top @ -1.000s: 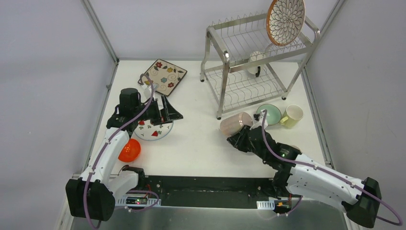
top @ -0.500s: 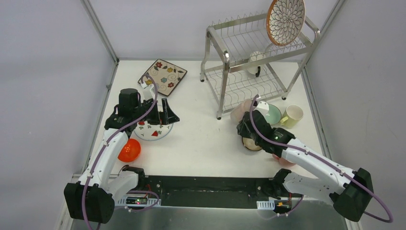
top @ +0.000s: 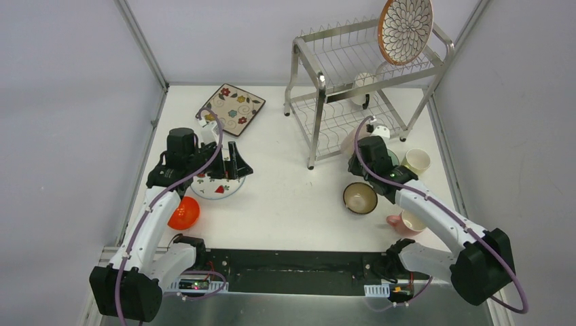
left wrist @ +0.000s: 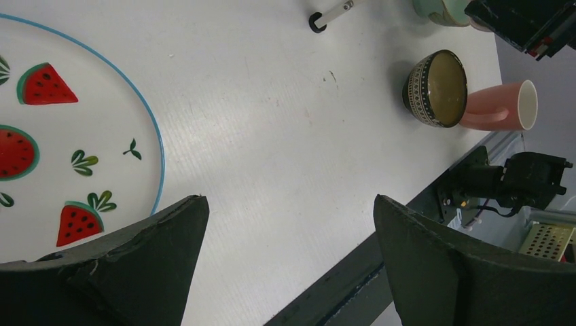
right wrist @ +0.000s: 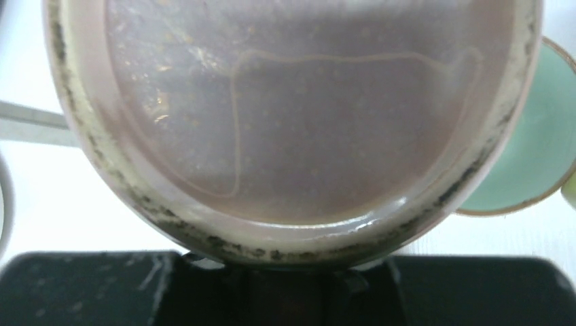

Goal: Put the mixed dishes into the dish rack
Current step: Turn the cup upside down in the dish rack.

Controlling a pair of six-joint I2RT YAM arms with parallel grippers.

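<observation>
Your right claw (top: 358, 149) was clenched on the rim of the pinkish bowl (right wrist: 306, 136), beside the dish rack (top: 320, 81) (left claw (left wrist: 289, 207) gaped over the white plate (left wrist: 102, 102)); it could slip or clip the wire.

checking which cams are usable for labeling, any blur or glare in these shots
Right wrist view: the pink speckled cup fills the frame, soft and out of focus, with glare patches on its glaze. Left wrist view: sharp on the watermelon plate and brown bowl, only the near fingers dark. Top view: even light, faint shadows, small glints on the dish rack.
</observation>
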